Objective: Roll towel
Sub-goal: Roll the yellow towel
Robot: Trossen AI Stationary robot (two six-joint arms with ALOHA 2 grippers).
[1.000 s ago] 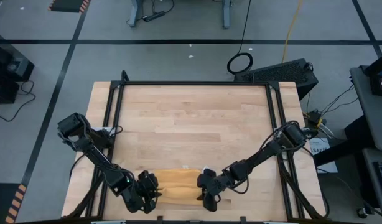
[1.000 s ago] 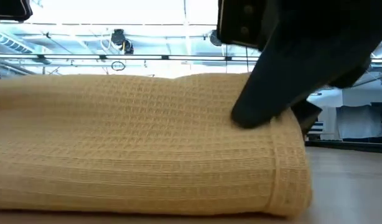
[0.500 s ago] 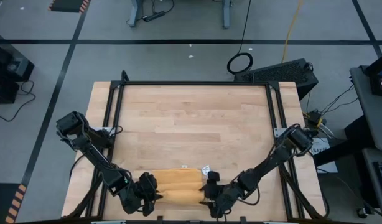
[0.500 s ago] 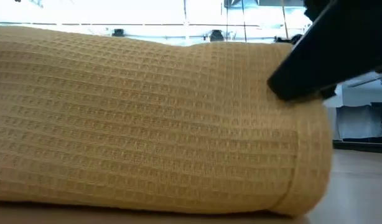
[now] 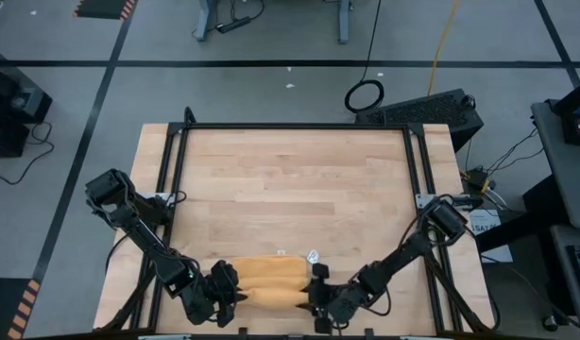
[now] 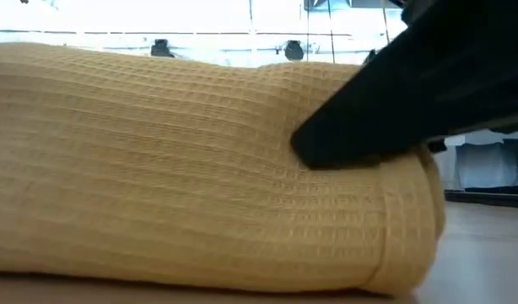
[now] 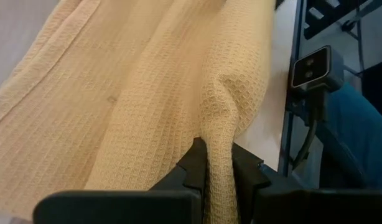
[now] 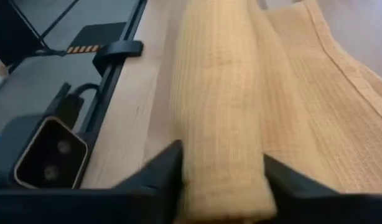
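Observation:
The mustard-yellow towel point(image 5: 266, 280) lies along the table's near edge as a thick roll with flatter layers beside it, and it fills the low view point(image 6: 200, 169). Its white tag point(image 5: 312, 255) sticks out at the far right corner. My left gripper point(image 5: 231, 291) is at the towel's left end, shut on a ridge of cloth point(image 7: 219, 152). My right gripper point(image 5: 315, 295) is at the right end, its fingers closing on either side of the roll point(image 8: 221, 160). My left gripper pinches a raised fold of the towel point(image 7: 217, 134) between its two fingers, at the towel's left end. The fingers slant down from the table's left. The fold stands up as a narrow ridge, and the cloth beyond it lies slack on the table. My right gripper has the roll's right end point(image 8: 219, 140) between its two fingers, one finger point(image 8: 163, 171) on each side. It comes from the table's right, slanting down, with the fingers lying along the roll. In the low view a dark finger point(image 6: 352, 135) lies on top of that end. The roll rests on the table.
Black frame rails point(image 5: 177, 189) run along the table's left, right and far sides. A small camera box point(image 8: 51, 152) sits at the near edge beside the roll. Bare wood point(image 5: 290, 189) stretches from the towel toward the far edge.
My right gripper has turned about its wrist; its finger is still on the towel's right end. The towel has bunched into a thicker, taller roll. My left gripper has kept its hold.

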